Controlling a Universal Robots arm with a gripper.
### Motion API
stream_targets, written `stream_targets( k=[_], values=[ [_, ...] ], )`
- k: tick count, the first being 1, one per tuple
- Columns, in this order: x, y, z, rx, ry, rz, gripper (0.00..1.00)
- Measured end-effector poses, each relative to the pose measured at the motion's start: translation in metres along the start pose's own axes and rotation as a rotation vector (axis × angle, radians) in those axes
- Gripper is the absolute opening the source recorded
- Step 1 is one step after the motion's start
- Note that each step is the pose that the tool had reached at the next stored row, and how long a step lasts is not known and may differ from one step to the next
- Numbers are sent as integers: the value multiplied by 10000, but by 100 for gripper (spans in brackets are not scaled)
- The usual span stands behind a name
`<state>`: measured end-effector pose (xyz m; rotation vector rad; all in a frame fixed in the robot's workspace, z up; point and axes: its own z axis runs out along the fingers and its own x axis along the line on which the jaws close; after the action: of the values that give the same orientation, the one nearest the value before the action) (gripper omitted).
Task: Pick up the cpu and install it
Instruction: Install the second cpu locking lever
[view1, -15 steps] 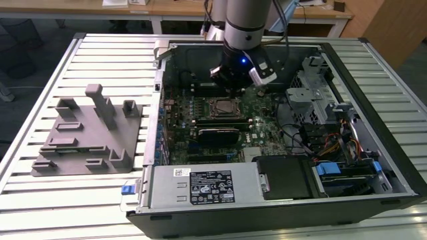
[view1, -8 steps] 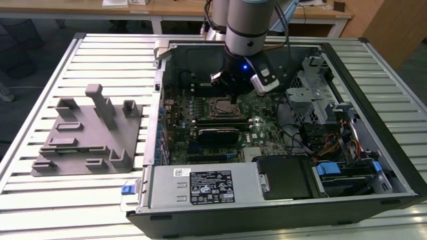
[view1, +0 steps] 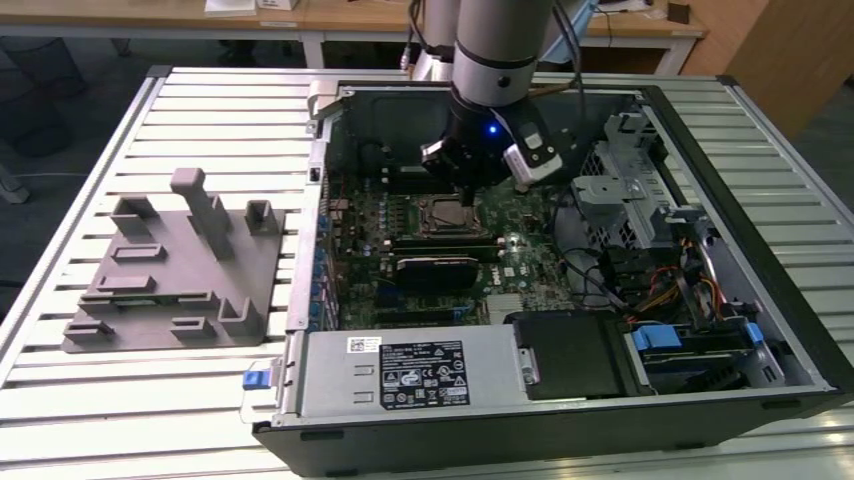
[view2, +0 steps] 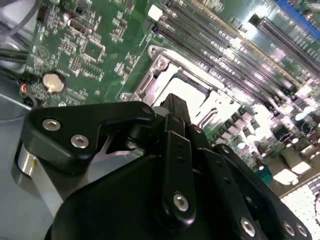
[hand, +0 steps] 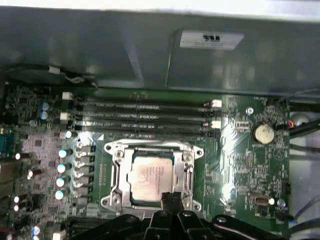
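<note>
One black robot gripper (view1: 463, 197) hangs inside the open black computer case (view1: 747, 300), just above the small square silver-topped cpu (hand: 148, 178). That cpu lies flat in the metal-framed socket (hand: 114, 172) on the green motherboard (hand: 240, 165). Whether its fingers are parted cannot be told.

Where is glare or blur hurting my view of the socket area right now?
Second wrist view: strong glare washes the motherboard beside the socket, and the gripper looms large in front. First wrist view: cpu readable, slightly soft. Exterior view: evenly lit.
</note>
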<state>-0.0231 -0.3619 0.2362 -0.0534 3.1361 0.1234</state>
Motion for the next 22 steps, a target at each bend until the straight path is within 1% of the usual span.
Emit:
stream_targets(
  k=[4, 9, 11, 13, 14, 18, 21, 22],
  values=[
    [4, -102, -9, 3, 0, 0, 11],
    [6, -188, -14, 2, 0, 0, 11],
    [29, -202, -11, 2, 0, 2, 11],
    [86, -206, -9, 2, -1, 1, 11],
    [99, -205, -8, 1, -1, 0, 11],
    [117, -215, -3, -6, 1, 1, 11],
    [125, -254, 11, -80, 4, 1, 11],
    [128, -260, 14, -87, 7, 1, 11]
  ],
)
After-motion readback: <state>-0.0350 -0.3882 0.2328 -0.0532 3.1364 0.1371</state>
